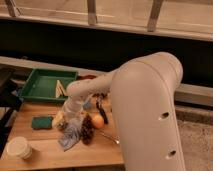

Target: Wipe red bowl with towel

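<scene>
My gripper [66,121] is at the end of the white arm, low over the wooden table [45,152], left of centre. A crumpled grey-blue towel [70,136] lies right under it. A dark red bumpy object [87,130] stands against the towel's right side. A reddish rim [88,77], apparently the red bowl's, also shows behind the arm at the back. The arm does not hide the gripper's tip.
A green tray [37,90] holding a pale item stands at the back left. A green sponge [42,122] lies left of the gripper and a white cup [19,148] at the front left. An orange [98,121], a black object [102,107] and a metal utensil [109,136] lie to the right.
</scene>
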Robot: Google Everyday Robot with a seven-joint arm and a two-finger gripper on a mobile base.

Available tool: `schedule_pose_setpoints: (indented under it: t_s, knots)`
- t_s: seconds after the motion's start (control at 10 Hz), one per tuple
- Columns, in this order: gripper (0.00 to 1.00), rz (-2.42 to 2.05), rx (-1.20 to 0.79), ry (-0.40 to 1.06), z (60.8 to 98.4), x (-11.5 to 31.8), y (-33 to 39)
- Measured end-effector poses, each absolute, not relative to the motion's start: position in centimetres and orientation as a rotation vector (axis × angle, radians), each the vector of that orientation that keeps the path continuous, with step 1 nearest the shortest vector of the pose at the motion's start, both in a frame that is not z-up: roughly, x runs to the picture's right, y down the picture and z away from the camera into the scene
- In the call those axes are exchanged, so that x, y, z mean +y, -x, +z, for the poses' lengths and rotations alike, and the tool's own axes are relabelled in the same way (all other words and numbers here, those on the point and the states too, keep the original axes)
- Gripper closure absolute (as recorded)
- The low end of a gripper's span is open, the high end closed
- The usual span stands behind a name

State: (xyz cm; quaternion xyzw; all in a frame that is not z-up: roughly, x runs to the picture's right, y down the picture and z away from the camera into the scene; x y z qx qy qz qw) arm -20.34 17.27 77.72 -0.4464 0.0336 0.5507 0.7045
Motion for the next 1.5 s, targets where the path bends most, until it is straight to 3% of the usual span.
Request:
schedule_pose_setpoints:
  t_s: [1.0, 1.1, 1.3, 1.5]
  knots:
    - [0.2, 1.216, 0.14, 1.095, 79.0, 22.0, 20.9]
    - [0.24, 1.226, 0.148, 1.107, 79.4, 22.4, 20.7]
    - [0.4, 1.234, 0.153, 1.108, 79.7, 22.6, 20.6]
    - [0.63, 1.23, 0.164, 1.112, 79.4, 22.6, 20.2]
